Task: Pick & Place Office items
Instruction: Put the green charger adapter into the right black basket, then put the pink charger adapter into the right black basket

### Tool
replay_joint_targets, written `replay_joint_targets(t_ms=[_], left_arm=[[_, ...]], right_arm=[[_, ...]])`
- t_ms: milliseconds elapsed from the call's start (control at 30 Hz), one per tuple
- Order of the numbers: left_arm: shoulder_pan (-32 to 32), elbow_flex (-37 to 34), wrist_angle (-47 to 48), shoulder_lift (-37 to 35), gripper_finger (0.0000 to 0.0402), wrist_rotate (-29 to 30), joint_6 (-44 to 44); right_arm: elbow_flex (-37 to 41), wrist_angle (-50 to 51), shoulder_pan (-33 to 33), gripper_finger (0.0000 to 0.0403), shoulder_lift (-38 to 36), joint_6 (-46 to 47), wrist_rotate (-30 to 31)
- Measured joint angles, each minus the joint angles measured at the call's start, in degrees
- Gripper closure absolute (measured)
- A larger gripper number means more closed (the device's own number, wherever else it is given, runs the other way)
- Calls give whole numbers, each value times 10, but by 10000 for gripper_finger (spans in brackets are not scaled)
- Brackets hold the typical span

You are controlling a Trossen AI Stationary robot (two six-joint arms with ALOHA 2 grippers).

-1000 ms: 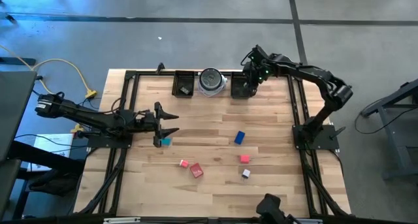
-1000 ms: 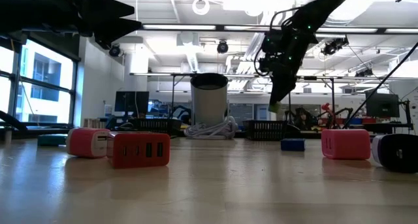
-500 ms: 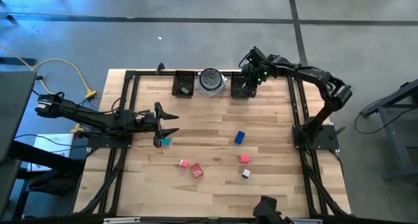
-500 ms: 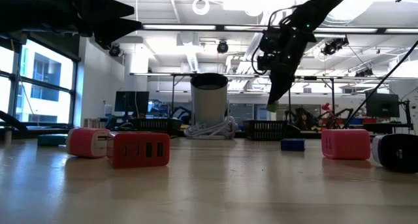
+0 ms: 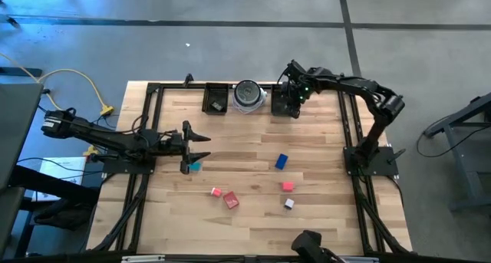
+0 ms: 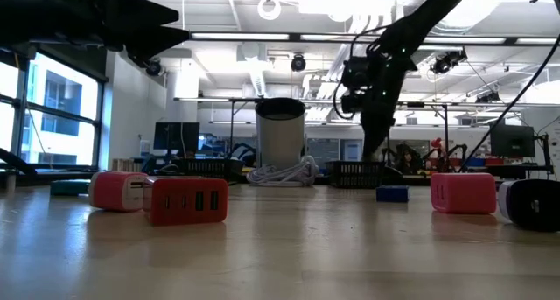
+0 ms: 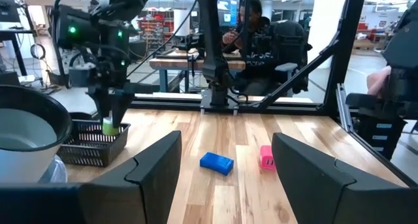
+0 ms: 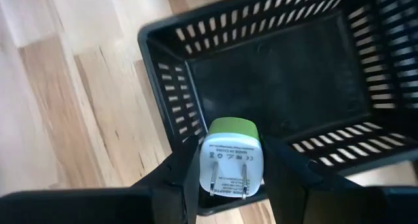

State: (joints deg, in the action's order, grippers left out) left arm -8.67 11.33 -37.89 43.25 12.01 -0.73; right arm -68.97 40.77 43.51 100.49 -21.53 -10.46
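Note:
My right gripper hangs over the right black tray at the table's far edge, shut on a green-and-white plug block. The left wrist view shows that block just above the tray. My left gripper waits open at the table's left, beside a teal piece. Resting flat on the wood are a blue piece, a pink one, a black-and-white one, a red one and another pink one. My right gripper pinches the block's white body by two opposite sides between its two fingers. The fingers come steeply from above. The block's pronged face is turned up toward the wrist and its green end points down. It hangs clear above the tray's floor.
A tall round white container stands between the right tray and a second black tray that has a small thing in it. The black frame rail runs around the table. A person sits in the room beyond the table.
My right gripper has sunk toward the right black tray, carrying the green-and-white block down with it and rolling slightly.

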Motion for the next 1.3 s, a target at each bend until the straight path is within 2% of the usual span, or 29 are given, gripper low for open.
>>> replay_joint_targets(t_ms=[500,667,833,1167,1300], left_arm=[[0,0,-34,54,169,-1,-4],[0,0,-47,69,169,-2,-6],[0,0,-53,72,169,-3,-6],[0,0,-53,72,169,-3,-6],[0,0,-53,72,169,-3,-6]], right_arm=[[0,5,0,282,22,-14,4],[0,-3,-1,237,21,-13,9],[0,-18,-13,199,21,-7,56],[0,-45,-19,160,21,-8,62],[0,-48,-19,152,21,-8,105]])
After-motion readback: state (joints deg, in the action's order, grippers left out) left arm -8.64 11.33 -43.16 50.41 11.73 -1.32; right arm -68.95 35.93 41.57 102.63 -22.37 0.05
